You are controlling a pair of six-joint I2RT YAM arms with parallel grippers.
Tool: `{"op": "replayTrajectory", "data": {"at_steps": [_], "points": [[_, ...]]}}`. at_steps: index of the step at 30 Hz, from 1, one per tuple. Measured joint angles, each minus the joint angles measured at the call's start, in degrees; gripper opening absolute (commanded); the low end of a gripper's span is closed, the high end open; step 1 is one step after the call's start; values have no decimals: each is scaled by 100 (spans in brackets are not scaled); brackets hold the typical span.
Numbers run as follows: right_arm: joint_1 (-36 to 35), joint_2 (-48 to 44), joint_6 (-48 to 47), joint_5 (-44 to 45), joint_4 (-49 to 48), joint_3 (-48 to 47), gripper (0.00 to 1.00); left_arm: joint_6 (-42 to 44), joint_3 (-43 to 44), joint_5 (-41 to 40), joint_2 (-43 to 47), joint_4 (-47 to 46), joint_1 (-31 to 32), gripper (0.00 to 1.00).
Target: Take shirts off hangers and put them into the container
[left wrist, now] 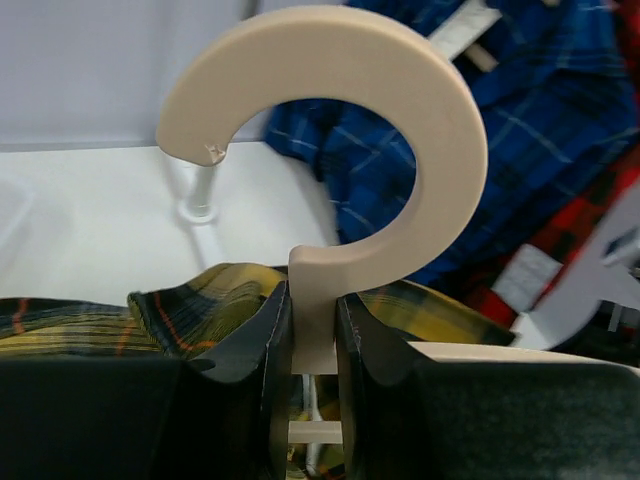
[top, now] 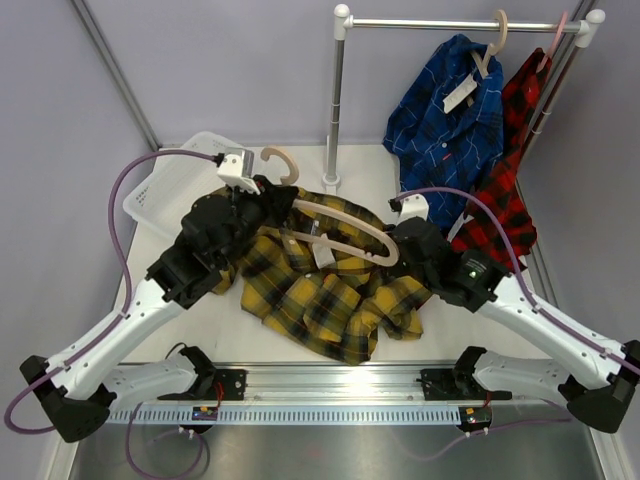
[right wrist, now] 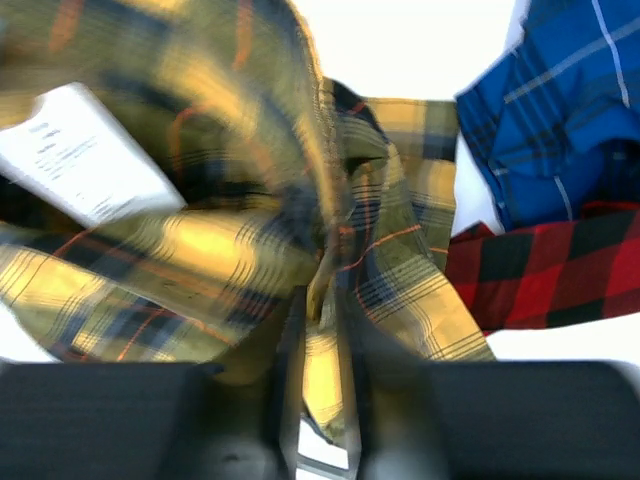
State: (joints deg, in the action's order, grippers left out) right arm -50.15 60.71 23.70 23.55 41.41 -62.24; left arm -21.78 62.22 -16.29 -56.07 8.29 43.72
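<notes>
The yellow-and-black shirt (top: 310,300) lies bunched on the table between both arms, and its beige hanger (top: 340,225) is held up above it. My left gripper (top: 272,190) is shut on the hanger's neck just below the round hook (left wrist: 400,90), its fingers (left wrist: 262,350) pressed against both sides. My right gripper (top: 395,235) sits at the shirt's right edge. Its jaws stand slightly parted, with a fold of the yellow shirt (right wrist: 200,250) loose between them. The blue shirt (top: 445,110) and the red-and-black shirt (top: 505,200) hang on hangers (top: 497,35) at the back right. The container (top: 165,190) stands at the back left.
A white-and-steel rack (top: 335,100) stands at the back, its post base on the table just behind the yellow shirt. A white paper tag (right wrist: 85,150) is attached to the yellow shirt. The red shirt's hem reaches the table next to my right arm.
</notes>
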Motion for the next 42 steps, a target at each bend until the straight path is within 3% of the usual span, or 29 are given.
{"op": "replayTrajectory", "data": {"at_steps": [1,2,5,8,16,21,31,34,38,41,42], "points": [[2,-101,-37,-81,-2,0,51,-61,103,164,-79,-31,46,0],[2,-210,-61,-125,4,0,56,-109,190,323,-144,-61,87,0],[2,-522,-219,-216,149,-22,69,-199,275,824,-238,-179,146,0],[2,-752,-319,-195,354,-107,75,-216,275,1106,-240,-249,151,0],[2,-1355,-575,48,1014,-813,78,450,92,579,-170,-192,151,0],[4,-1456,-968,-299,1106,-1429,79,857,-201,243,-157,-133,151,0],[7,273,-1633,-1766,772,-1814,77,1108,-284,144,-249,-103,155,0],[7,717,-1735,-2173,675,-1814,74,1141,-289,136,-236,-111,155,0],[7,918,-1843,-2656,597,-1836,59,1156,-315,122,-208,-105,155,0],[7,992,-1928,-2964,476,-1882,33,1172,-321,122,-205,-111,155,0],[7,1012,-1958,-3062,431,-1886,16,1174,-323,120,-205,-109,155,0]]}}
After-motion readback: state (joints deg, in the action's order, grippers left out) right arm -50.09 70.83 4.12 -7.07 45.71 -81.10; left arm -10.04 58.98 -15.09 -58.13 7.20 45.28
